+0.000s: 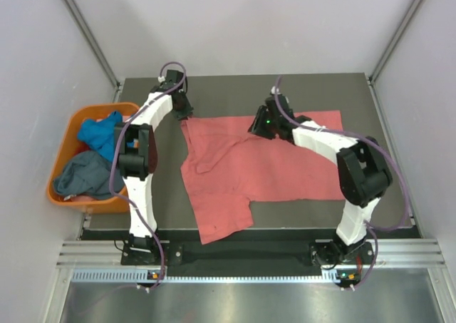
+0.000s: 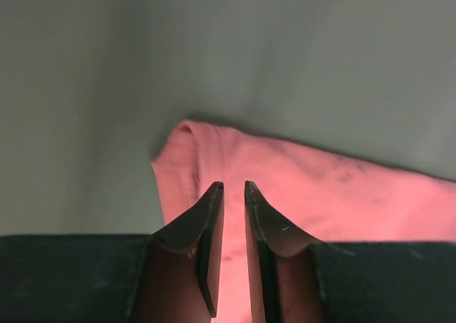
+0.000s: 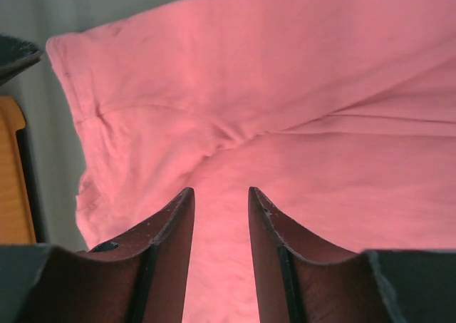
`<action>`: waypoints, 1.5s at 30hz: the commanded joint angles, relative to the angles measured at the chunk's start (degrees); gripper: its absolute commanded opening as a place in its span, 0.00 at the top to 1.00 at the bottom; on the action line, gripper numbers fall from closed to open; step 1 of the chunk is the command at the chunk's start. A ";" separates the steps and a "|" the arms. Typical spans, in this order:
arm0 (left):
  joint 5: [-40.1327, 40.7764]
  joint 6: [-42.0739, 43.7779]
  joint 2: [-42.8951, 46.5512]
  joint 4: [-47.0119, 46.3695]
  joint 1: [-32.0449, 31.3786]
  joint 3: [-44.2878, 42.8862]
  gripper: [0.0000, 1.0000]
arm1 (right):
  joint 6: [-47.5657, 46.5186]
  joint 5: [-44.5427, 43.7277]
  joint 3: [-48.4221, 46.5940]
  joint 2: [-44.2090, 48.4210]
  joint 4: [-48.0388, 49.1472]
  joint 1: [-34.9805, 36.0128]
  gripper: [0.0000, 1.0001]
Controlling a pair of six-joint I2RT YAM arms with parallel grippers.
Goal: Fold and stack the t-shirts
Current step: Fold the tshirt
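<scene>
The left gripper (image 2: 233, 187) hangs over the far left corner of the salmon-pink t-shirt (image 1: 271, 166). Its jaws stand a narrow slit apart with nothing pinched between them, and pink cloth shows through the gap underneath. The rounded corner of the shirt sits just ahead of the fingertips and a little to their left. From there the hem runs off to their right, and bare dark table (image 1: 235, 95) lies beyond it.

The right gripper (image 3: 221, 195) is over the upper middle of the same shirt. Its jaws are parted somewhat wider and are also empty. Cloth fills everything ahead of and below them, and a crease runs slantwise just past the fingertips. The shirt's edge lies off to their left.

The shirt lies spread and rumpled across the table between the two arms, with one part reaching towards the near edge. Well out to the left of the left jaws, the bright blue t-shirt (image 1: 100, 134) and the slate grey-blue t-shirt (image 1: 82, 177) lie bunched together in the orange tub (image 1: 63, 155).
</scene>
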State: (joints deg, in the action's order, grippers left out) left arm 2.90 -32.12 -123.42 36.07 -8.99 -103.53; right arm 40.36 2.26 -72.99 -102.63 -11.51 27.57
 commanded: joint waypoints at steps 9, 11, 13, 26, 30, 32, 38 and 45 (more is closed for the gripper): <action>5.54 3.20 -9.47 4.79 0.55 -7.30 0.80 | 9.74 -4.20 -3.21 -8.55 8.52 10.12 0.73; 6.50 3.29 -10.35 6.20 0.73 -8.71 0.81 | 9.48 -4.55 -3.38 -9.08 8.61 11.18 0.73; 7.38 3.20 -10.01 7.08 0.73 -9.59 0.82 | 9.30 -4.72 -3.30 -9.34 8.52 11.45 0.73; 1.69 3.64 3.78 8.15 0.12 -6.80 0.73 | 8.51 -3.49 -4.88 -11.45 10.54 13.21 0.75; -5.62 2.42 7.92 1.46 -0.06 3.13 0.73 | 8.33 -3.06 -6.55 -11.89 10.71 13.74 0.78; -5.80 2.15 7.14 0.84 0.03 4.03 0.73 | 7.90 -1.13 -7.86 -12.59 11.07 14.00 0.84; -3.52 1.36 -3.47 5.58 0.03 -0.96 0.74 | 7.28 1.87 -10.76 -17.16 13.36 13.91 0.85; 5.09 2.41 -9.56 8.49 0.29 -5.11 0.75 | 5.96 2.14 -5.16 -18.32 14.50 13.30 0.85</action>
State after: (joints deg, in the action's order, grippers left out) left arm 2.76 -30.28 -130.06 41.69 -8.86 -107.48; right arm 47.94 4.40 -80.53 -121.99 1.06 40.71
